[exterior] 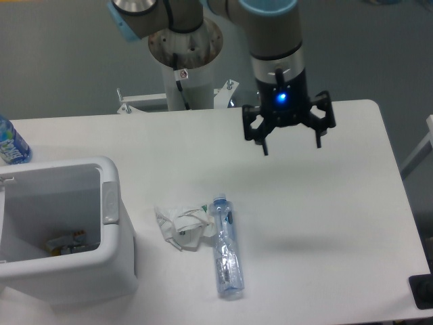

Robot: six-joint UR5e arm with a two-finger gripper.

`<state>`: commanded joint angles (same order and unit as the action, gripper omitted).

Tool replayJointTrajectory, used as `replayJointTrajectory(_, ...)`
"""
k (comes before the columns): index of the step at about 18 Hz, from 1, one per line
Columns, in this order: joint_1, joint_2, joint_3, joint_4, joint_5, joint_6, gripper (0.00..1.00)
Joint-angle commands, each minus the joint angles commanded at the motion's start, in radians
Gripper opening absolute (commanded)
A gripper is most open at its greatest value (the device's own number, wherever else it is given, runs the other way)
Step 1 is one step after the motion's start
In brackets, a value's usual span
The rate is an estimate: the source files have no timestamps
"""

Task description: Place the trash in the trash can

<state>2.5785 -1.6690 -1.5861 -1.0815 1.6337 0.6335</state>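
White table [325, 203] holds trash can [67, 271], wrapper [179, 223], bottle [226, 254]; grey floor behind

Two bottles [226, 247] [10, 143], one wrapper [183, 225], one bin [111, 203], one tool [289, 139].

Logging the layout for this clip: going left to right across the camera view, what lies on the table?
Blue-label bottle at the left edge → trash can → crumpled wrapper → crushed bottle, touching the wrapper; the open gripper hangs above, further right.
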Motion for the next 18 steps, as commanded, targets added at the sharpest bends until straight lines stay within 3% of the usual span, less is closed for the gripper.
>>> replayJointTrajectory(11,-0.012,-0.012,-0.038,0.008,0.005,-0.011,1.00)
replayJointTrajectory(15,-0.037,-0.006,-0.132,0.155,-0.028,-0.096,1.00)
replayJointTrajectory(18,-0.084,-0.020,-0.144,0.169,-0.022,-0.092,1.00)
